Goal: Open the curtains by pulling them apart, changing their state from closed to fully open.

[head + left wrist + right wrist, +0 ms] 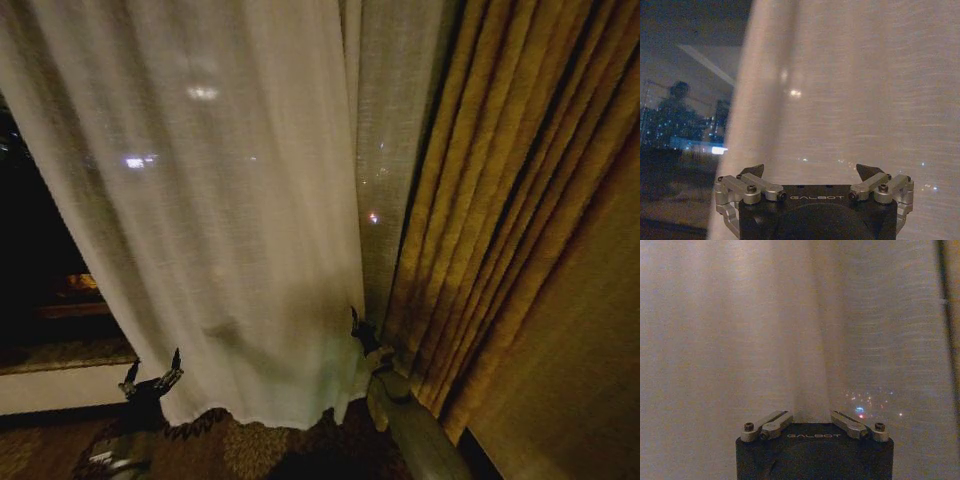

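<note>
Head view, night scene. At 9 o'clock a dark window point(35, 250) lay uncovered beside the sheer curtains point(230, 220), which hung from 12 o'clock to the patterned carpet point(250, 450) at 6 o'clock. The left gripper point(152, 375), at 7 o'clock, had its 2 fingers point(867, 172) spread, gripping nothing, just beside the cloth's left edge. The right gripper point(360, 330), near 5 o'clock, had its fingertips buried in a curtain fold; its state could not be told. Golden drapes point(500, 220) hung at 3 o'clock.

Dim warm light, soft grainy focus, city lights glinting through
</note>
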Robot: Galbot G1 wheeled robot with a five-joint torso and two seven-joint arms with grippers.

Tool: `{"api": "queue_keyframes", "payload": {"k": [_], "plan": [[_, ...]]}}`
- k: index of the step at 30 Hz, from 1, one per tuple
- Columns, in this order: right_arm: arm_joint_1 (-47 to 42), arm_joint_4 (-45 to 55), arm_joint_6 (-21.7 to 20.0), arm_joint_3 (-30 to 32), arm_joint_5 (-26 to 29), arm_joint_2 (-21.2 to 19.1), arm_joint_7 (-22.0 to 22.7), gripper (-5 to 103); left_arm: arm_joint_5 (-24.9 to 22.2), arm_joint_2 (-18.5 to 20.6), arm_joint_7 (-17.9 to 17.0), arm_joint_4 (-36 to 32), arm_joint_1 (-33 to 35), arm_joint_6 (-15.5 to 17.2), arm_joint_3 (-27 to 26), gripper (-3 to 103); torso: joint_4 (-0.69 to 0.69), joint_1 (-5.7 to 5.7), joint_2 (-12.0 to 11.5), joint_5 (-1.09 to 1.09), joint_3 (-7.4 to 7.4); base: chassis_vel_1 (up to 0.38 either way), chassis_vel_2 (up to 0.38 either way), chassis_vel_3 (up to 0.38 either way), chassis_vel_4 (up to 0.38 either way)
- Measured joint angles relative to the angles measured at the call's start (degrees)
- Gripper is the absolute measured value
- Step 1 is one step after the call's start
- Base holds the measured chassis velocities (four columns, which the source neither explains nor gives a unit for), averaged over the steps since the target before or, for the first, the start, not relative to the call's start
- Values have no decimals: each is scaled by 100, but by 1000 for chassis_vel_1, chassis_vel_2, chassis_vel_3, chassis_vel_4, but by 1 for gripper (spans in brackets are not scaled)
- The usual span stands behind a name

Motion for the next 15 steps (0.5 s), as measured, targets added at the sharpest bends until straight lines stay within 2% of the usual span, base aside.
{"api": "queue_keyframes", "payload": {"k": [4, 9, 15], "plan": [[-3, -13, -15, 41, -228, 17, -15, 0, 0, 2, -4, 0, 0, 0, -5, 100, 3, 0, 0, 0, -1, 54, 55, -46, -48], [100, -57, -145, 65, -115, -12, -13, 0, 0, 1, -4, 0, 0, 0, -5, 100, 1, 0, 0, 3, 0, 4, 14, 6, -9], [169, -84, -192, 58, -105, -40, 88, 0, 0, 1, -3, 0, 1, 0, -3, 100, 1, -1, 0, 2, -1, -140, -15, 115, 12]]}}
